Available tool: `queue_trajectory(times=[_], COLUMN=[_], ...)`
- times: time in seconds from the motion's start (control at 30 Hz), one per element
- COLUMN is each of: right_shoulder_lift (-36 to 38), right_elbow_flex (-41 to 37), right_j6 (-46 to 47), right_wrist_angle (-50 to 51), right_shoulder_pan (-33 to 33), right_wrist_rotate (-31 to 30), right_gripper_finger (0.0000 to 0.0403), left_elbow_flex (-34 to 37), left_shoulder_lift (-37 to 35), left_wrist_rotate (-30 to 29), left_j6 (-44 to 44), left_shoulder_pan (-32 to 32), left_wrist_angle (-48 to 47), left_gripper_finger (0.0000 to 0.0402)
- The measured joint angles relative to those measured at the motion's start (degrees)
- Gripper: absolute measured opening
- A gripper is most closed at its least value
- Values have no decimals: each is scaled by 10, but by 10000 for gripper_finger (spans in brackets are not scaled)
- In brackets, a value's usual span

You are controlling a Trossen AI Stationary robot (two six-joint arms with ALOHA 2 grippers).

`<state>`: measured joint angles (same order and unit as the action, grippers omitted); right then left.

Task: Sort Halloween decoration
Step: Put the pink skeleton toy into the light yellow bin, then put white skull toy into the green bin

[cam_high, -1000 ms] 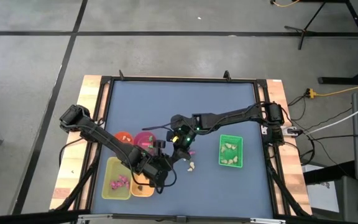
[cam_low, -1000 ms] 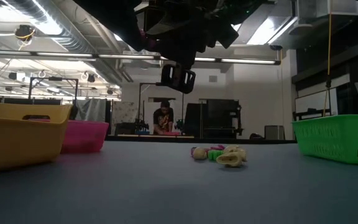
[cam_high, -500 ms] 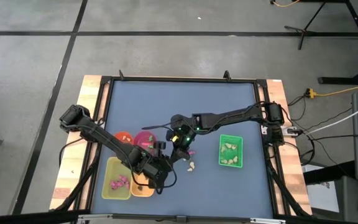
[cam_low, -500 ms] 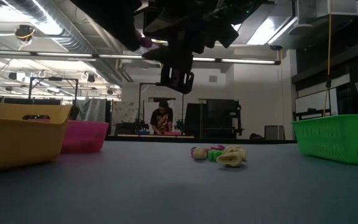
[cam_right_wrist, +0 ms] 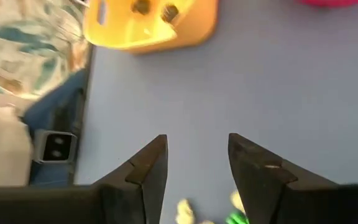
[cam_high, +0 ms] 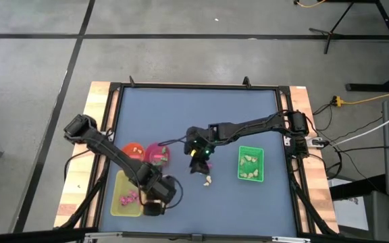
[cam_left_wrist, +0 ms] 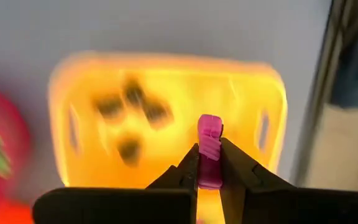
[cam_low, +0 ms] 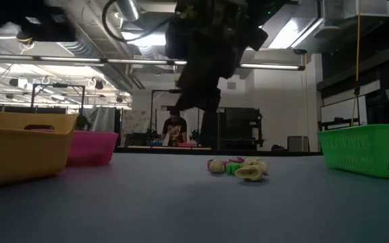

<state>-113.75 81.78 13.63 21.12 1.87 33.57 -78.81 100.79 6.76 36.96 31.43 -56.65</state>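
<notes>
The left gripper point(cam_left_wrist: 209, 163) (clamped on a magenta trinket point(cam_left_wrist: 209, 149)) could release it beside the orange tray point(cam_left_wrist: 166, 93)'s edge.

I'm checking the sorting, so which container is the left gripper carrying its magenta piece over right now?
The orange tray. The left gripper, shut on a magenta trinket, hangs above it, unlike the pink bowl and green tray.

Overhead looking down, low level across table point(cam_low: 181, 202), two wrist close-ups
</notes>
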Motion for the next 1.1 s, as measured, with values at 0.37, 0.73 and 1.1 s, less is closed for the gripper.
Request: queue_trajectory(times=[0.37, 0.73, 1.1], right_shoulder_lift=[0, 0, 0], right_elbow_flex=[0, 0, 0], right_j6=[-38, -89, -286], right_wrist_angle=[35, 120, 165], right_shoulder_pan=[0, 14, 81], right_wrist_rotate=[-26, -29, -44], right_gripper_finger=[166, 166, 166], left_elbow_flex=[0, 0, 0], left_shoulder_lift=[0, 0, 0], left_wrist_rotate=[107, 37, -2], left_j6=[130, 313, 364], left_shoulder_pan=[70, 133, 152], left_wrist_angle=[-114, -148, -147], left_gripper_finger=[20, 62, 158])
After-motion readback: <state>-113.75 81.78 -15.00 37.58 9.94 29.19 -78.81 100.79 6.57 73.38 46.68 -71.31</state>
